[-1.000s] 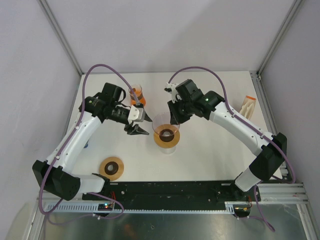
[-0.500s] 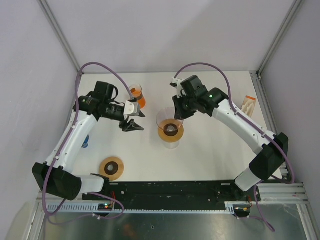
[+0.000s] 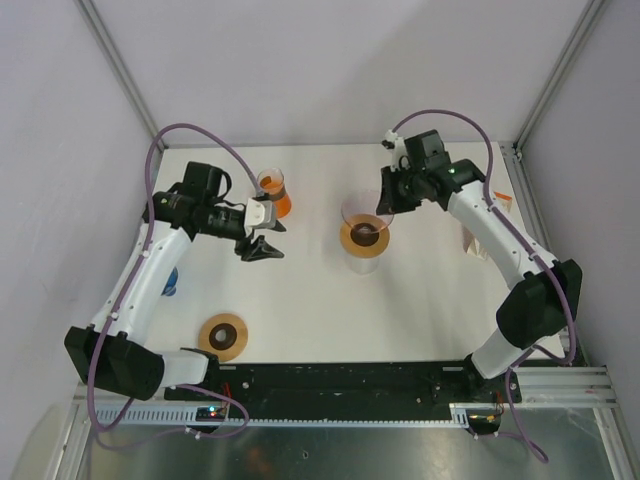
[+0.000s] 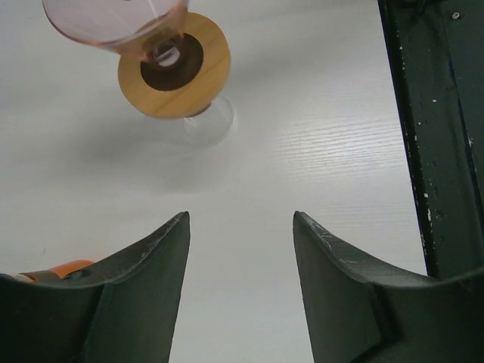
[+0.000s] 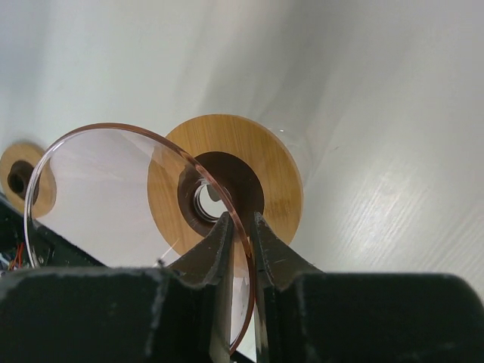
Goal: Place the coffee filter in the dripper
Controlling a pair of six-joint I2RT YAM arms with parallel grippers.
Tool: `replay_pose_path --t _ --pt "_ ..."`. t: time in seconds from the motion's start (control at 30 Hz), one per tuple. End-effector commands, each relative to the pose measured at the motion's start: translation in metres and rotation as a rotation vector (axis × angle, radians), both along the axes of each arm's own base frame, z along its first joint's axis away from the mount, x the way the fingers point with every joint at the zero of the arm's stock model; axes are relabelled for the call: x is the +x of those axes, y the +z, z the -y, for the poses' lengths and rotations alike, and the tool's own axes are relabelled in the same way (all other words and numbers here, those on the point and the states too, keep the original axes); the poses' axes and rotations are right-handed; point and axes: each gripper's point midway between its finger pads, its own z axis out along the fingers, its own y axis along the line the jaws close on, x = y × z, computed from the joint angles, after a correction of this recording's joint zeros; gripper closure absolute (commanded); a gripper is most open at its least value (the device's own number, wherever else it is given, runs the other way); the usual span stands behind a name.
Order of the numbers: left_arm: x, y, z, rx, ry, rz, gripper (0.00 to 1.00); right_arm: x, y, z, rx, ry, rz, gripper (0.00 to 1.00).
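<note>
Right jaws pinching the rim of the dripper (image 3: 365,233), left jaws open and empty, well to its left.

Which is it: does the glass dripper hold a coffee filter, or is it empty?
Empty: the dripper has a clear cone that shows its wooden collar straight through, no paper inside. The right gripper pinches its rim.

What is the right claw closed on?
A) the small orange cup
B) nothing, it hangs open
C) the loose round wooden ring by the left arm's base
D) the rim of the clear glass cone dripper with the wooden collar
D: in the right wrist view the right claw pinches the thin rim of the clear glass cone dripper with the wooden collar.
</note>
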Motion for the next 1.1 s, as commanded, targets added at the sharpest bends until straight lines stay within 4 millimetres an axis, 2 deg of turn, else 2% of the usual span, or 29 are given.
replay_pose_path --t 0.0,0.17,0.37,0.57,0.7,0.83,1.07 --pt "0.005 0.016 -0.003 -0.023 0.023 0.045 0.38 0.022 -0.023 0.034 -0.083 -0.043 -0.025 0.91" --pt "0.014 0.012 -0.006 -0.021 0.056 0.010 0.38 0.042 -0.022 0.052 -0.064 -0.093 -0.025 0.84" --pt "0.030 0.002 -0.011 0.011 0.125 -0.035 0.34 0.051 -0.009 0.051 -0.039 -0.095 0.003 0.70" --pt "0.050 -0.019 -0.022 0.088 0.252 -0.095 0.34 0.058 0.003 0.052 -0.017 -0.097 0.032 0.57" --pt "0.059 -0.038 -0.037 0.170 0.341 -0.107 0.35 0.060 0.012 0.051 -0.008 -0.096 0.054 0.52" --pt "0.059 -0.054 -0.046 0.220 0.380 -0.111 0.34 0.063 0.019 0.050 -0.001 -0.094 0.072 0.49" --pt "0.060 -0.067 -0.062 0.276 0.467 -0.141 0.34 0.071 0.049 0.050 0.012 -0.098 0.146 0.46"
